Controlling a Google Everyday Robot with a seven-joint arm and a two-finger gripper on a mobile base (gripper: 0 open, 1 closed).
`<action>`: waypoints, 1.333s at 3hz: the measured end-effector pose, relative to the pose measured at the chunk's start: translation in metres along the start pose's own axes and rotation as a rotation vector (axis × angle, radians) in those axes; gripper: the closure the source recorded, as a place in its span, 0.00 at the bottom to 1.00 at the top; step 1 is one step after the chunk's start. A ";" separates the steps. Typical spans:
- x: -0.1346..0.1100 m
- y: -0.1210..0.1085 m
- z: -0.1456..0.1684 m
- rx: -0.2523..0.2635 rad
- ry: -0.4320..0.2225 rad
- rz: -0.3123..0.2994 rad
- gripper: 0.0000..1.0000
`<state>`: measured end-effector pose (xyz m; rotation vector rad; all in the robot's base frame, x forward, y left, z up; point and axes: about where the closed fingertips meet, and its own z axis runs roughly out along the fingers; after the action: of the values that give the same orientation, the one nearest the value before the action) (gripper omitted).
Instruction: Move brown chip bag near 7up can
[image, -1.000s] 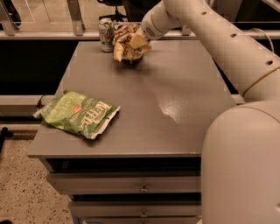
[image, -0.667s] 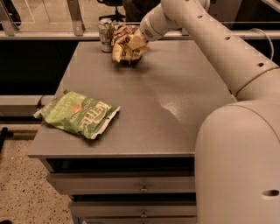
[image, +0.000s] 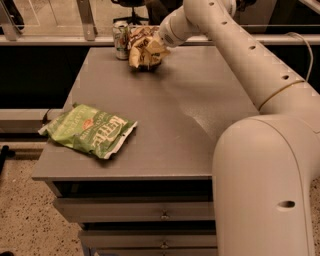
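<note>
The brown chip bag (image: 143, 49) is crumpled and stands at the far edge of the grey table (image: 165, 115), its base on or just above the top. It is right next to the 7up can (image: 120, 40), which stands upright just to its left. My gripper (image: 157, 44) reaches in from the right at the end of the white arm and is opening at the bag's right side. The fingers are mostly hidden by the bag.
A green Kettle chip bag (image: 90, 130) lies flat near the table's front left edge. My white arm (image: 260, 165) fills the right side of the view. A railing (image: 60, 39) runs behind the table. Drawers (image: 135, 215) sit below the top.
The gripper and the brown bag have shifted slightly left, closer to the can. The green bag and the can have not moved.
</note>
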<state>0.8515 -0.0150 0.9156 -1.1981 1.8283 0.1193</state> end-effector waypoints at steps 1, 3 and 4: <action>0.000 -0.009 0.000 0.011 -0.013 -0.009 0.05; 0.014 -0.024 -0.043 0.031 -0.043 0.007 0.00; 0.033 -0.038 -0.108 0.030 -0.087 0.017 0.00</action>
<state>0.8086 -0.1130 0.9678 -1.1388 1.7586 0.1509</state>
